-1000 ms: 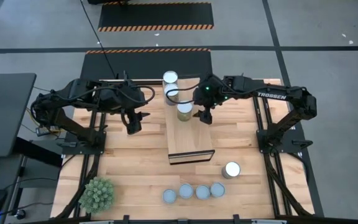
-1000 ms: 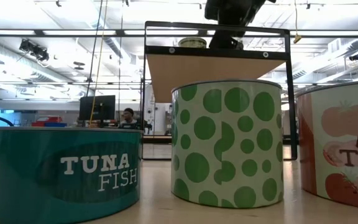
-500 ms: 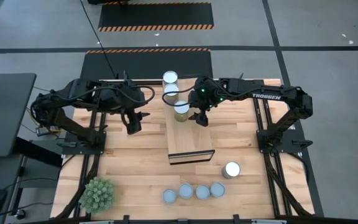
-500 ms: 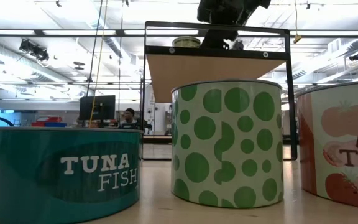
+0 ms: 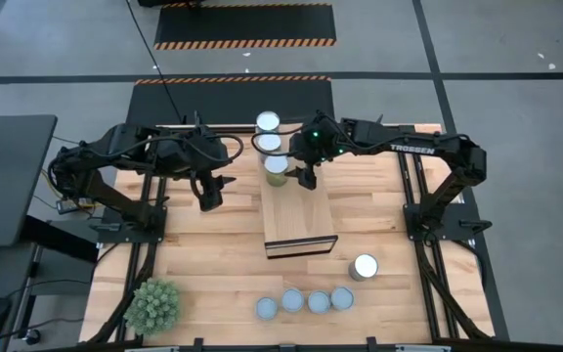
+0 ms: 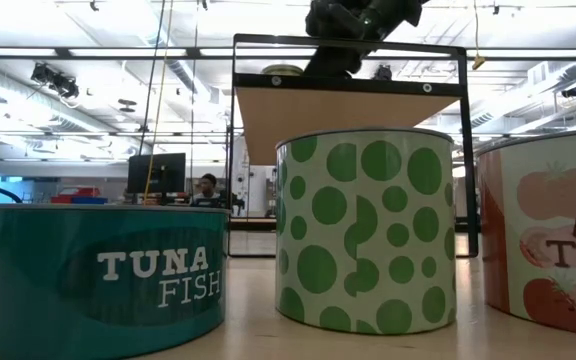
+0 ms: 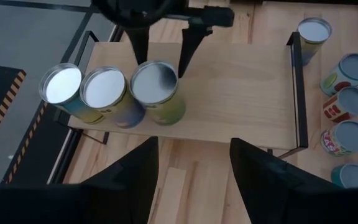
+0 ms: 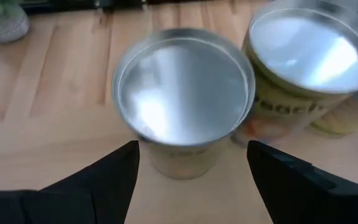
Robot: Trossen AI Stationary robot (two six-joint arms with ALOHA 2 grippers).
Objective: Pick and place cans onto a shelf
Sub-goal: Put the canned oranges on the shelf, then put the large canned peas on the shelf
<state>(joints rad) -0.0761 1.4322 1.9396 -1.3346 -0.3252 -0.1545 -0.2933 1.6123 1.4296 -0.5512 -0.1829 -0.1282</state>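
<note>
The shelf (image 5: 299, 210) is a light-wood board on a black metal frame in the middle of the table. Three bright-topped cans stand in a row at its far left corner. The nearest one (image 5: 276, 164) is between the fingers of my right gripper (image 5: 304, 178), which is shut on it; it fills the right wrist view (image 8: 182, 99). The other two cans (image 5: 270, 144) (image 5: 268, 122) stand just beyond it. My left gripper (image 5: 210, 198) is open and empty, left of the shelf, above the table. My right gripper pinches the can's round side wall (image 8: 143, 149) between its two fingers, one on each side, below the rim. The fingers (image 7: 185, 56) slant down from above and from the table's right. The can is upright at the shelf top (image 7: 229, 93); its base is hidden.
Several blue-grey-topped cans (image 5: 305, 301) stand in a row near the table's front edge, and a bright-topped one (image 5: 365, 266) stands right of the shelf's near end. A spiky green plant ball (image 5: 154, 305) sits at the front left. The tuna can (image 6: 98, 280) and the green-dotted can (image 6: 366, 230) fill the low view.
My right gripper has gone toward the table's left and a little toward its far edge, carrying the can along over the shelf top. The can stays upright and now stands next to the other two cans.
</note>
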